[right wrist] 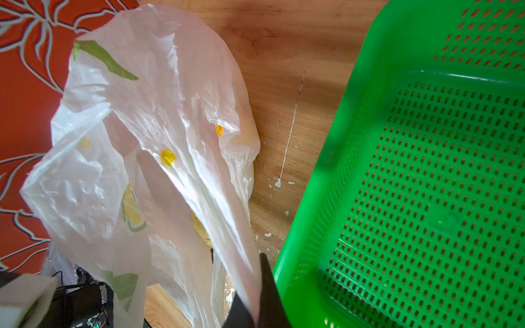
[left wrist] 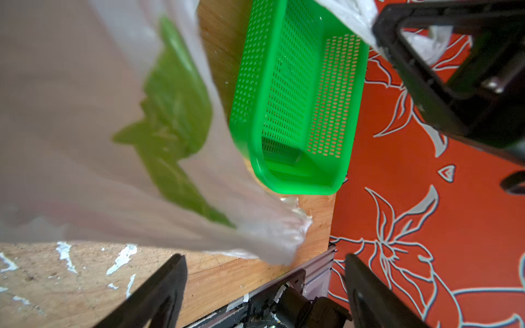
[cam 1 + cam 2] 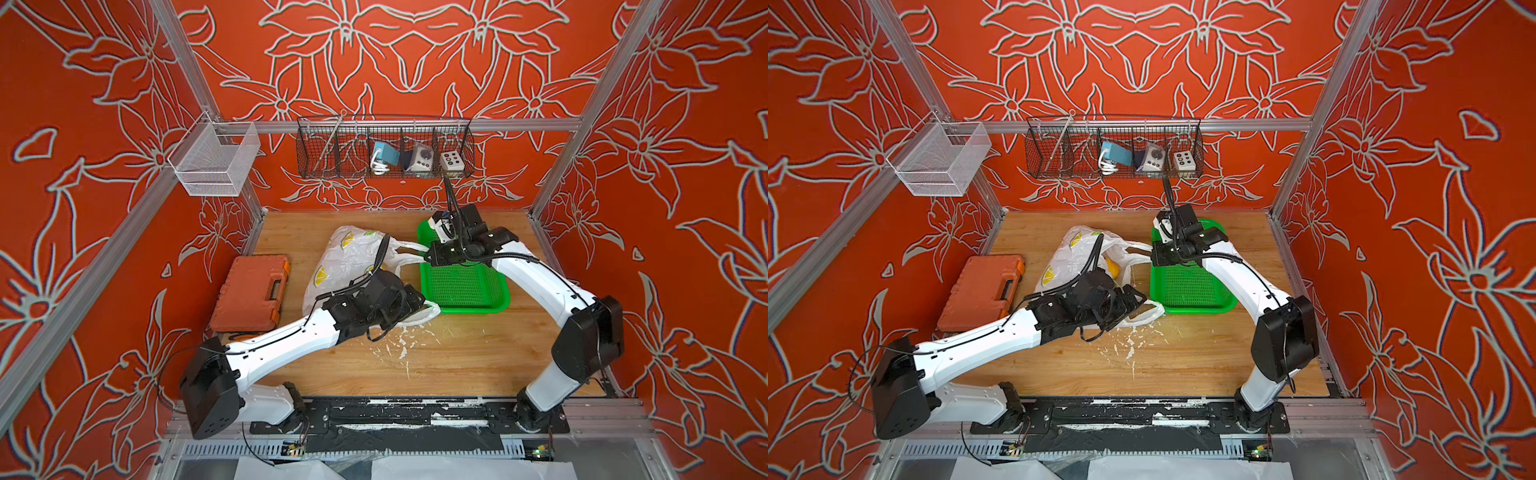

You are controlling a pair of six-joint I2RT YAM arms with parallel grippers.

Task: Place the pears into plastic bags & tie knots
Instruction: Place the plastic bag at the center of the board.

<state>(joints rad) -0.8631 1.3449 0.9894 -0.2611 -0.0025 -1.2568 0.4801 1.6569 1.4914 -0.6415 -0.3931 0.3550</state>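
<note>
The white plastic bag (image 3: pixel 349 257) with citrus print lies crumpled left of the table's middle in both top views. A yellow pear (image 3: pixel 1112 268) shows inside its mouth in a top view, and the pear (image 1: pixel 202 230) shows through the film in the right wrist view. My right gripper (image 3: pixel 428 258) is shut on one handle strip (image 1: pixel 227 227), pulled toward the tray. My left gripper (image 2: pixel 264 264) stands open near the other handle's end (image 2: pixel 272 241), which lies just past the fingertips with nothing between them. No knots are in view.
A green mesh tray (image 3: pixel 461 286) sits right of the bag, under my right wrist. An orange tool case (image 3: pixel 249 293) lies at the table's left edge. A black wire basket (image 3: pixel 384 147) hangs on the back rail and a white mesh basket (image 3: pixel 216 160) on the left rail.
</note>
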